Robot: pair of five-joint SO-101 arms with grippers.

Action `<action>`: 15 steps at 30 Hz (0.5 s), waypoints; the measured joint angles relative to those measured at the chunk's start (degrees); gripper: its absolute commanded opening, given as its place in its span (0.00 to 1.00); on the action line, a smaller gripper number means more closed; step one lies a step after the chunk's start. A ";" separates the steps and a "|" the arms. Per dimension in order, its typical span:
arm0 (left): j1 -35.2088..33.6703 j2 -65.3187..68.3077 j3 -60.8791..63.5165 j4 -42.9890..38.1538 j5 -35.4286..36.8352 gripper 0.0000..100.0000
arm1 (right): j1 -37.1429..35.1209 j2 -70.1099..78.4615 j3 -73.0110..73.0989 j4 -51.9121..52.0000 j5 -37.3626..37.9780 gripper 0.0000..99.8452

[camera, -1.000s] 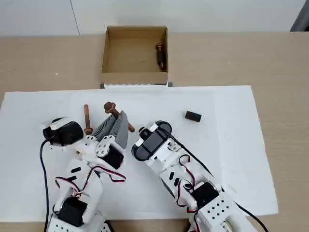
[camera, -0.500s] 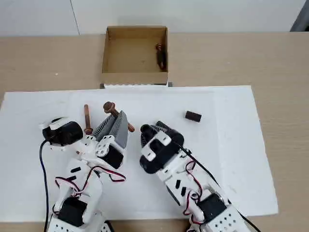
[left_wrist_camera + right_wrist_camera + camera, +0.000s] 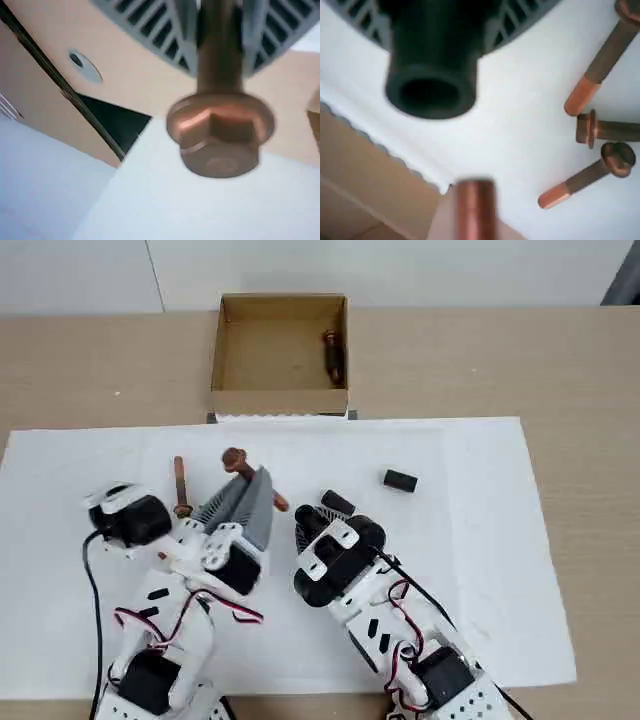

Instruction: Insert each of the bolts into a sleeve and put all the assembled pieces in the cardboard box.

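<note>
The bolt (image 3: 235, 458) is copper-brown, the sleeve (image 3: 337, 503) black, the box (image 3: 280, 400) brown cardboard, the sheet (image 3: 480, 570) white, the tabletop (image 3: 500, 360) pale tan.

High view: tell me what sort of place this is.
Likely a robotics lab bench: a wooden table with a white sheet, two small robot arms at its edge, and a cardboard box.

Wood tbl (image 3: 540, 360) w/ white sheet (image 3: 480, 560), cardboard box (image 3: 278, 400) beyond sheet.
</note>
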 measured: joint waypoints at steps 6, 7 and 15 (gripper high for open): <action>3.25 0.00 0.00 0.00 0.00 0.00 | -0.09 0.00 0.00 0.00 0.00 0.00; 3.25 0.00 0.00 0.00 0.00 0.00 | -0.44 0.00 0.00 0.00 0.00 0.00; 3.25 0.00 0.00 0.00 0.00 0.00 | -2.11 0.00 0.00 0.00 0.00 0.00</action>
